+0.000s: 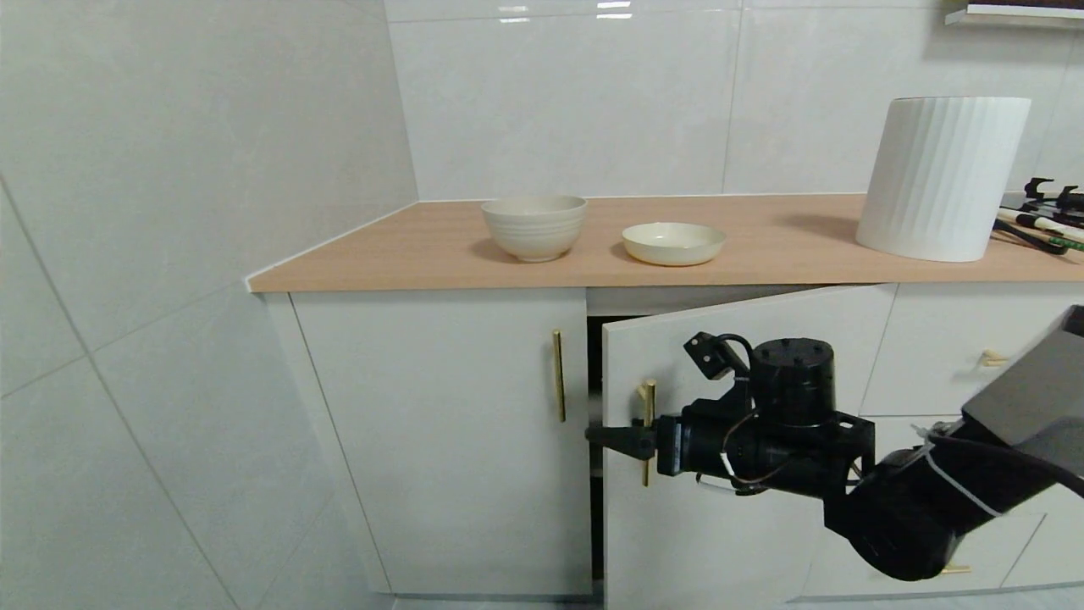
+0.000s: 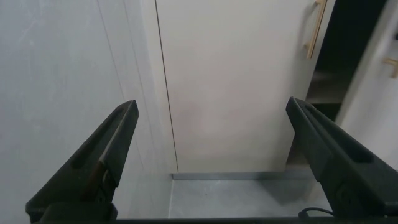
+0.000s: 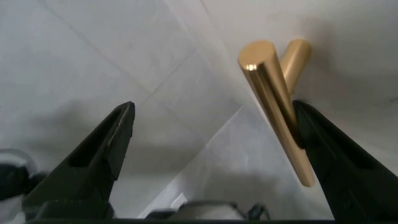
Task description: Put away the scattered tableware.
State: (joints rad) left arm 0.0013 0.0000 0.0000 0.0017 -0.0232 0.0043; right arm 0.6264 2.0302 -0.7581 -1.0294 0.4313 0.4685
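A cream ribbed bowl (image 1: 534, 226) and a shallow cream dish (image 1: 674, 242) sit side by side on the wooden countertop (image 1: 406, 254). Below them, the right cabinet door (image 1: 720, 525) stands ajar. My right gripper (image 1: 622, 442) is open at that door's brass handle (image 1: 648, 407). In the right wrist view the handle (image 3: 273, 106) lies between the fingers of the right gripper (image 3: 212, 109), close against one of them. My left gripper (image 2: 211, 107) is open and holds nothing; it hangs low in front of the closed left door (image 2: 230, 87).
A tall white ribbed container (image 1: 944, 174) stands on the counter's right part, with several dark utensils (image 1: 1042, 224) beside it. Tiled wall closes off the left side. The left door has its own brass handle (image 1: 558, 375). Drawers lie to the right of the open door.
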